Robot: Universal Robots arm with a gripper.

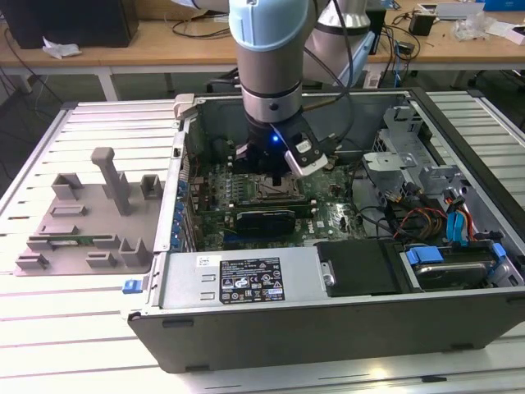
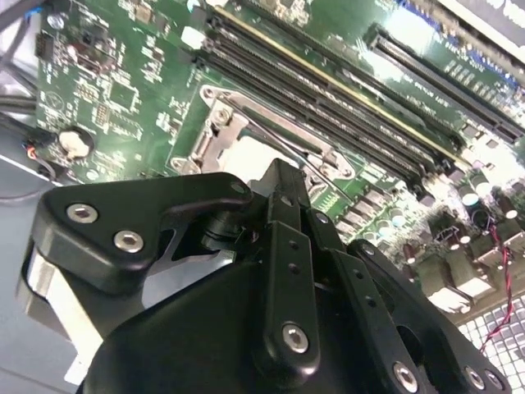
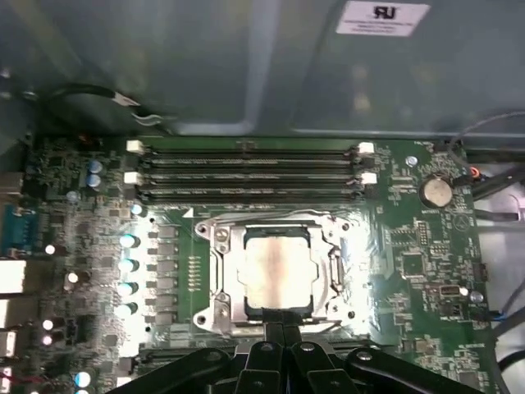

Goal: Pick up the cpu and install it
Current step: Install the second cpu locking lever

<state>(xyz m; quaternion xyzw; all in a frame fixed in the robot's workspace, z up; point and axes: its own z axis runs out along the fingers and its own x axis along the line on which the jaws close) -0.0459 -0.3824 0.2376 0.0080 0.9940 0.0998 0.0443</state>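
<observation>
we see the cpu (image 3: pixel 277 274) lying flat, plate up, square inside the socket frame (image 3: pixel 215 275) on the motherboard (image 3: pixel 406 271); the gripper (image 3: pixel 275 328) hovers at its edge, fingers pressed together, holding nothing.

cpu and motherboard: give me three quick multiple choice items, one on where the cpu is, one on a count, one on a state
1. Where does the cpu lie?
A. on the grey fixture tray outside the case
B. within the metal socket frame on the motherboard
C. on the power supply

2. How many long memory slots run side by side past the socket in the first wrist view?
A. one
B. four
C. six

3. How does the computer case stand?
A. open, its board exposed
B. closed by a side panel
C. upside down

Key: 1 B, the silver plate sits inside the frame; 2 B, four dark parallel slots show; 3 A, the exterior view shows the arm's gripper reaching inside.
</observation>
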